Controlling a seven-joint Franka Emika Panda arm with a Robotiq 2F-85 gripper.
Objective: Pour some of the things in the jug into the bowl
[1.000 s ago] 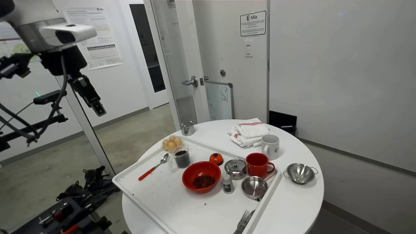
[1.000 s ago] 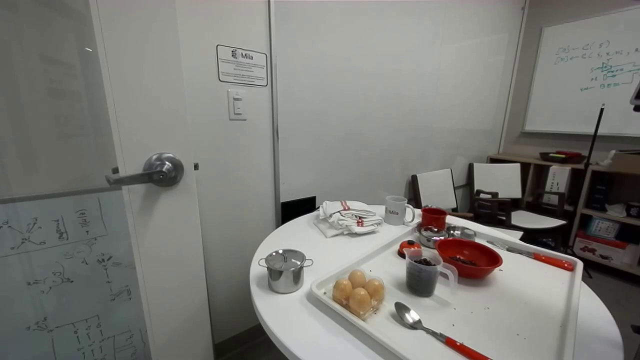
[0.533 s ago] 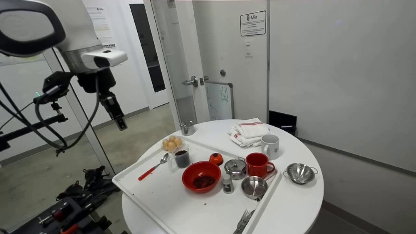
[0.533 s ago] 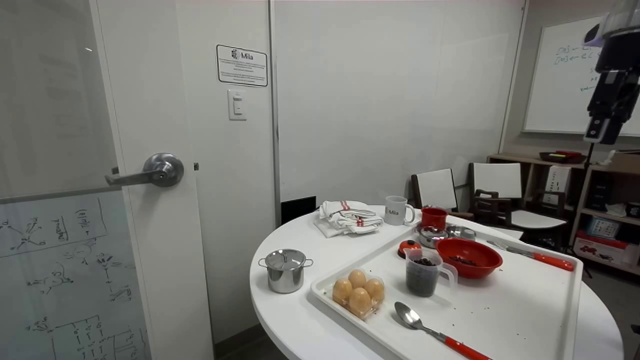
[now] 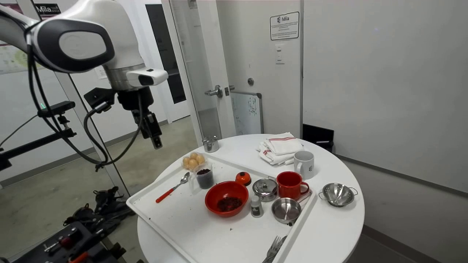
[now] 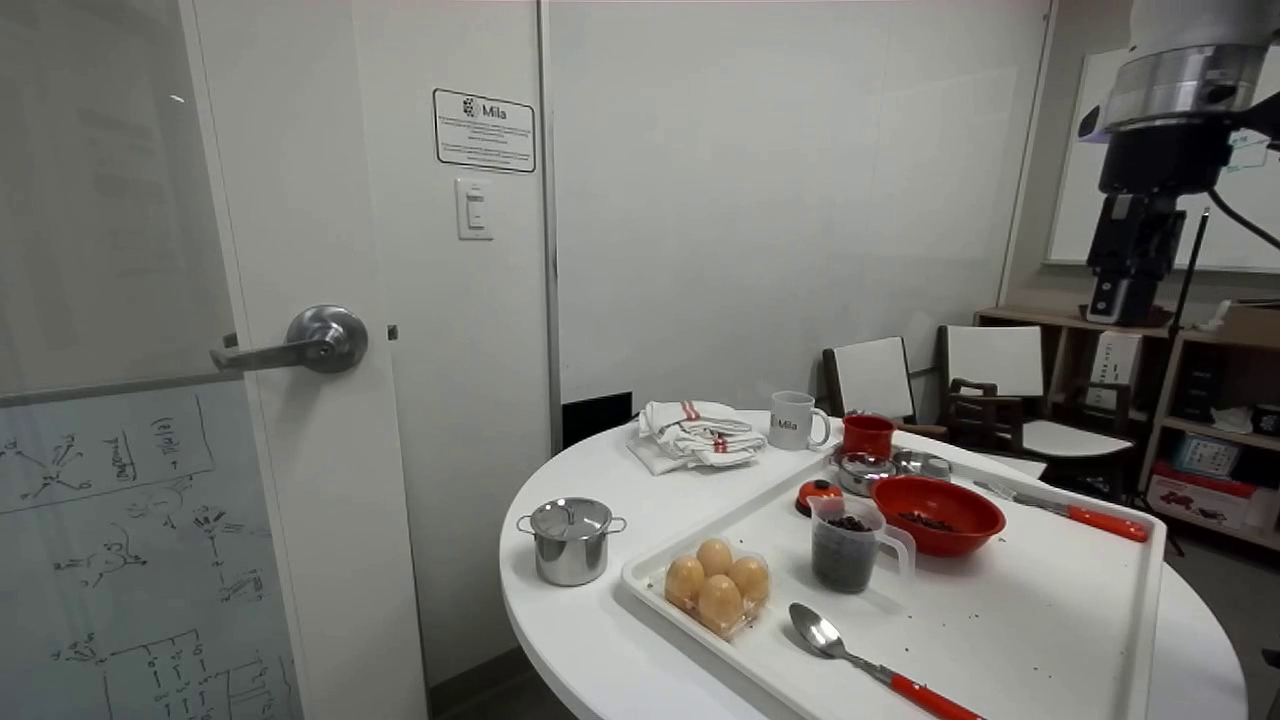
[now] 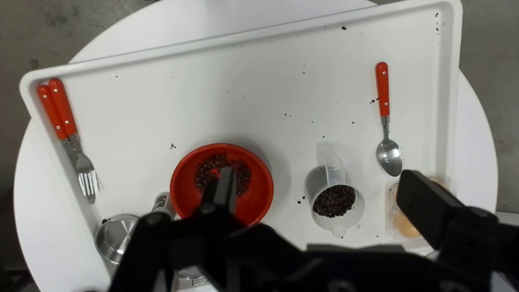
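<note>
Hanging in free air, higher than the white rectangular tray (image 7: 263, 105), the black two-fingered gripper (image 7: 319, 187) has its fingers spread well apart. In the wrist view its body, dark and out of focus, fills much of the lower area; one finger covers part of the wide, bright red round bowl (image 6: 940, 538), and the opposite finger hides most of a clear plastic pack of tan eggs (image 6: 720, 598). In an exterior view the pale robot arm (image 6: 1180, 85) is cut off at the top edge, and the orange-handled steel spoon (image 6: 880, 673) loses the end of its handle at the bottom edge. The translucent, colourless plastic jug (image 6: 842, 558) stands upright on the tray, between bowl and eggs and apart from both, its handle and pouring spout visible. Dark brown beans (image 7: 335, 200) show greyish through its wall, their surface lying below the rim. Similar beans (image 7: 242, 173) cover part of the bowl's floor, and small dark specks (image 7: 344, 28) dot the tray.
</note>
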